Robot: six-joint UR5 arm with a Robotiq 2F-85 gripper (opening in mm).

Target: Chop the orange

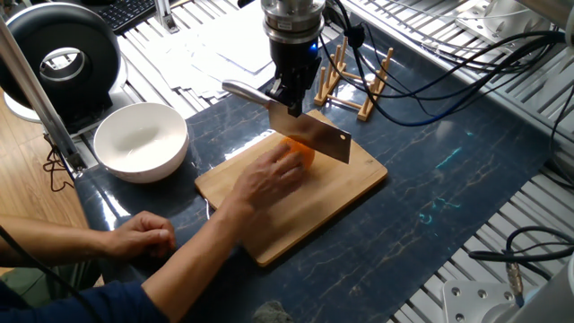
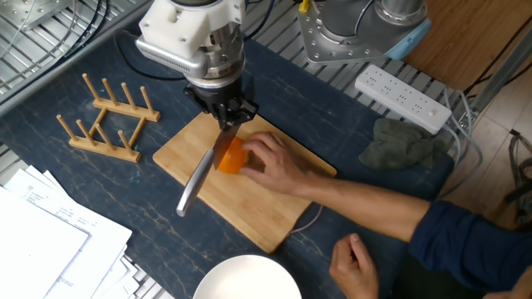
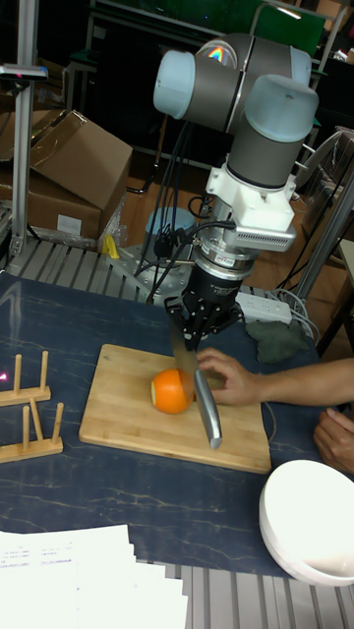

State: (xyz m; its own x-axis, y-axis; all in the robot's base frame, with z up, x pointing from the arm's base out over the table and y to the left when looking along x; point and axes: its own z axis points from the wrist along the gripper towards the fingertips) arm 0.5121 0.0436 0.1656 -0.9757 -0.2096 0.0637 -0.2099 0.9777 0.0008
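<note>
The orange (image 1: 298,152) (image 2: 232,156) (image 3: 172,391) rests on a bamboo cutting board (image 1: 309,211) (image 2: 179,154) (image 3: 118,418). A person's hand (image 1: 267,178) (image 2: 276,163) (image 3: 232,379) steadies it from the side. My gripper (image 1: 289,95) (image 2: 226,116) (image 3: 197,332) hangs right above the fruit, shut on a cleaver (image 1: 316,136) (image 2: 198,181) (image 3: 207,411). The blade stands against the orange, beside the person's fingers, and hides part of the fruit in one fixed view. I cannot tell how deep the edge sits.
A white bowl (image 1: 141,141) (image 2: 247,280) (image 3: 307,506) stands beside the board. A wooden peg rack (image 1: 357,79) (image 2: 104,116) (image 3: 25,413) sits on the other side. A power strip (image 2: 403,87), a grey cloth (image 2: 403,145) and papers (image 2: 41,241) lie around. The person's second hand (image 1: 143,235) rests on the table.
</note>
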